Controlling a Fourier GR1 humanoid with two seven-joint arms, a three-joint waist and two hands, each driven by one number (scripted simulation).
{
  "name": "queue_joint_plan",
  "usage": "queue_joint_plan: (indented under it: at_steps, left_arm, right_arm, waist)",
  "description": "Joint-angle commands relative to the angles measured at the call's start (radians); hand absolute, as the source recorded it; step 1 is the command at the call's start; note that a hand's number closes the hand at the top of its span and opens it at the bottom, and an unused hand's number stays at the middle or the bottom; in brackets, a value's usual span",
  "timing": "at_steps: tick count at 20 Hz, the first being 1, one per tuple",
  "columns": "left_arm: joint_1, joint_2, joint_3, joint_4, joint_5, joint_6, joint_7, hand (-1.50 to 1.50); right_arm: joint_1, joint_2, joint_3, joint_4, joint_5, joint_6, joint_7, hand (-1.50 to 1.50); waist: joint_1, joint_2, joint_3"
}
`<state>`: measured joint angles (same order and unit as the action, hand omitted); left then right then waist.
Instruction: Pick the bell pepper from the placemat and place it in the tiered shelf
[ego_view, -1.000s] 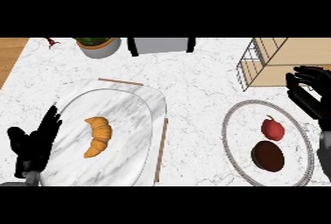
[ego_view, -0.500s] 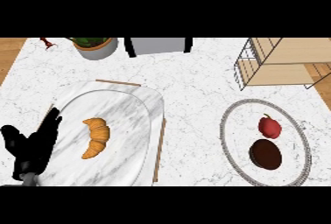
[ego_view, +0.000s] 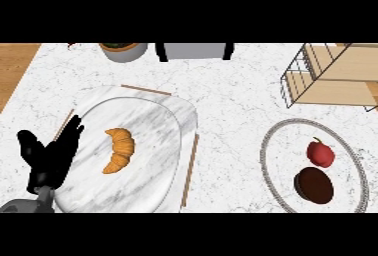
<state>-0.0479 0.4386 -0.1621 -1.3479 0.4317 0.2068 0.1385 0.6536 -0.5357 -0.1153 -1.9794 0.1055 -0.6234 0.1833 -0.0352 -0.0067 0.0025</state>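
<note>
A red bell pepper (ego_view: 320, 153) lies on a round grey-rimmed placemat (ego_view: 275, 145) at the right, with a dark brown round item (ego_view: 314, 185) just below it. The wire tiered shelf (ego_view: 336, 75) with wooden boards stands at the upper right. My left hand (ego_view: 50, 159) shows at the lower left, fingers straight and pointing up, holding nothing. No part of the right hand shows in the view.
A croissant (ego_view: 119, 149) rests on a large marble plate (ego_view: 155, 130) left of centre. A potted plant (ego_view: 122, 50) and a grey appliance (ego_view: 195, 50) stand along the far edge. The counter's wooden left edge (ego_view: 13, 70) lies beyond the marble.
The right hand, seen a second ago at the right edge above the placemat, has left the view. The view has drifted so everything sits further right. The left hand keeps its pose.
</note>
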Motion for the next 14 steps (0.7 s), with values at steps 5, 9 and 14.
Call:
queue_joint_plan:
  at_steps: [5, 9, 14]
  left_arm:
    - [-0.026, -0.031, -0.043, 0.042, -0.027, -0.014, 0.056, 0.00]
    - [-0.035, -0.050, -0.032, 0.068, -0.023, -0.029, 0.038, 0.00]
    - [-0.047, -0.080, -0.062, 0.044, -0.049, -0.007, 0.067, 0.00]
  right_arm:
    - [-0.023, -0.104, 0.068, -0.210, 0.249, 0.036, 0.558, -1.50]
    - [-0.199, -0.136, 0.057, -0.162, 0.370, 0.084, 0.810, -1.50]
    - [-0.360, -0.161, 0.091, -0.102, 0.489, 0.228, 1.042, -1.50]
  waist:
    - [0.052, 0.017, -0.007]
    - [0.067, 0.018, -0.006]
    - [0.070, 0.018, -0.006]
